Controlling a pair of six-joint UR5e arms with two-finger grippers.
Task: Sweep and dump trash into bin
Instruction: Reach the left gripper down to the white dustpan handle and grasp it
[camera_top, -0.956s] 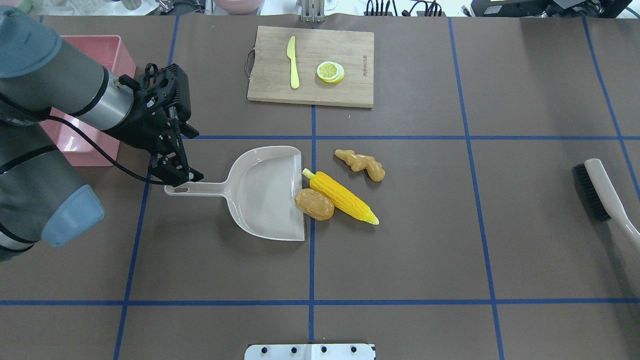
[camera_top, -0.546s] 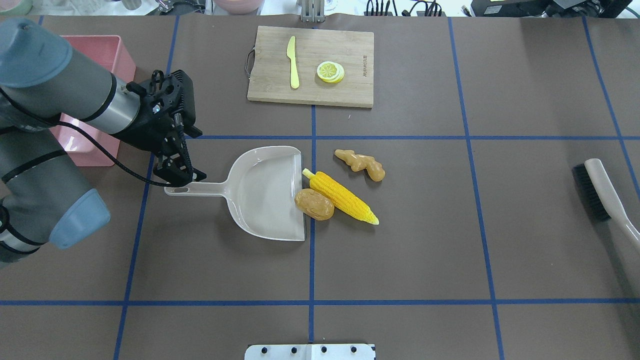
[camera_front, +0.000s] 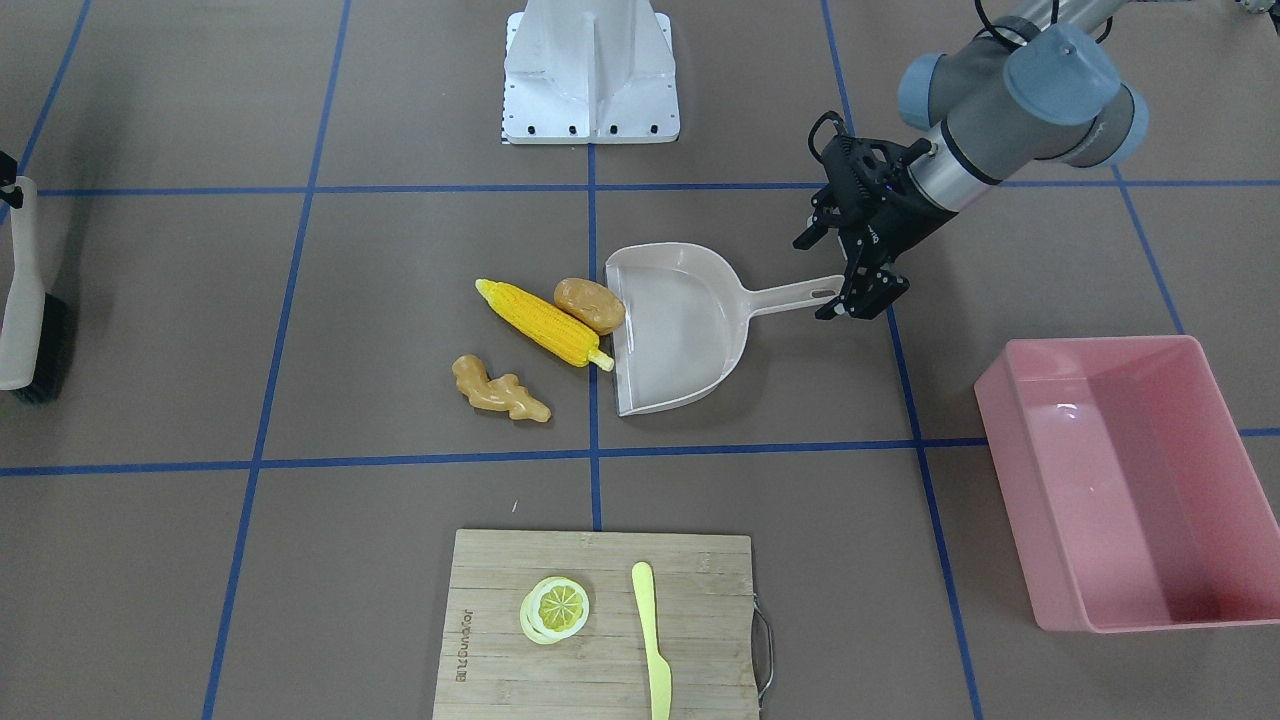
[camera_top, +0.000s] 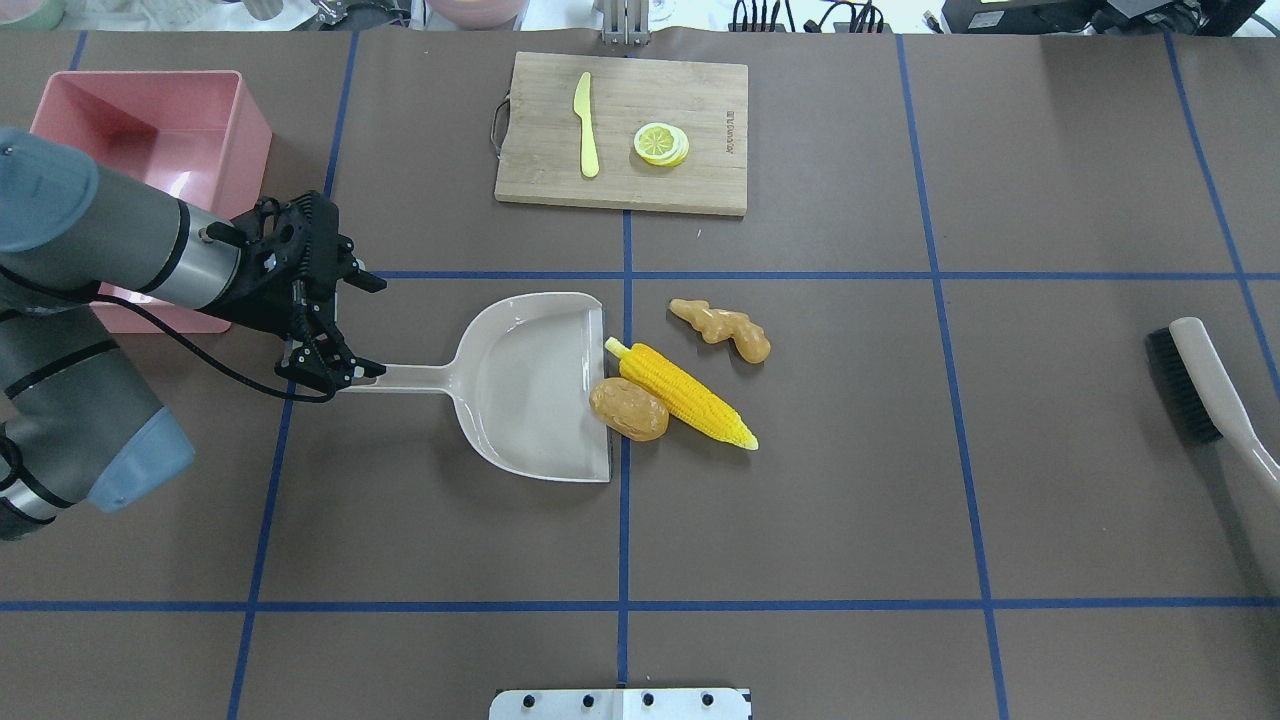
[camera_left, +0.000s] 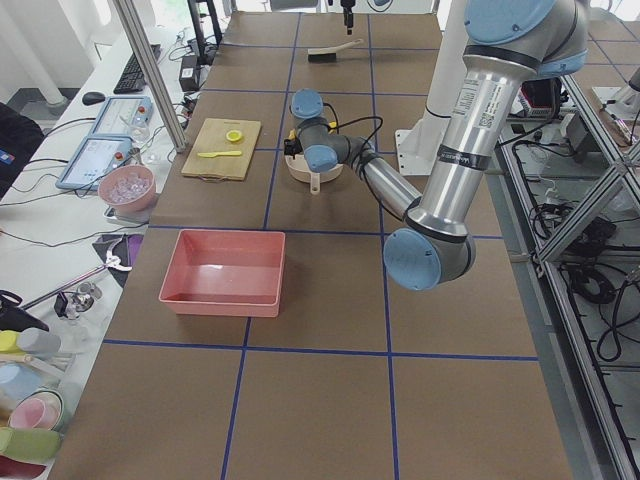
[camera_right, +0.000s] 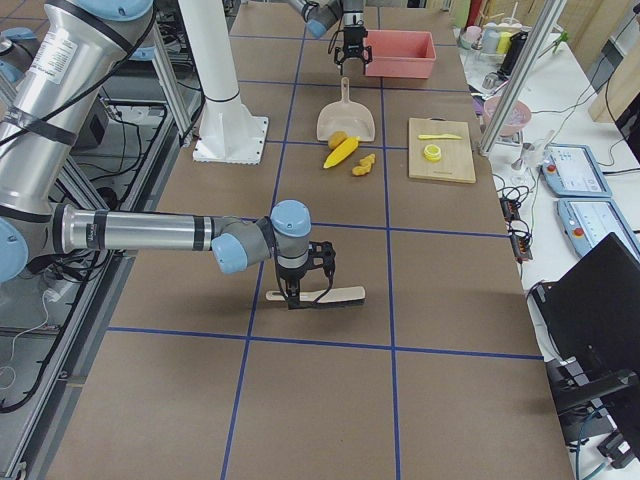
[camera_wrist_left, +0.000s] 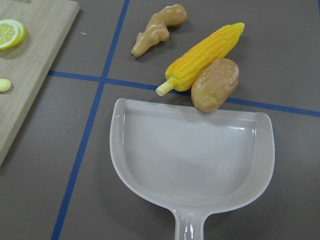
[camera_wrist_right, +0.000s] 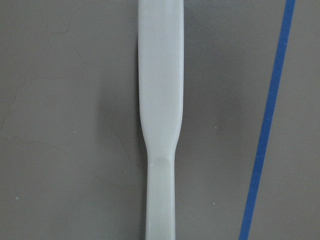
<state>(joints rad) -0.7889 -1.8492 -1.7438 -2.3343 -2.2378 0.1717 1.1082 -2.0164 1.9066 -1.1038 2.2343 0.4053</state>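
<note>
Left pincer (camera_top: 335, 372) over dustpan (camera_top: 530, 390) handle, grip unclear, corn cob (camera_top: 683, 395) diagonal, stalk toward dustpan lip

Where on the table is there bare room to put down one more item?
Bare: the wide stretch between the corn cob and the brush, and the strip between the dustpan and the robot's base. Crowded: the dustpan's mouth, where potato, corn and ginger cluster.

left fingers (camera_top: 324, 369) hide the dustpan (camera_top: 530, 390) handle's end.
</note>
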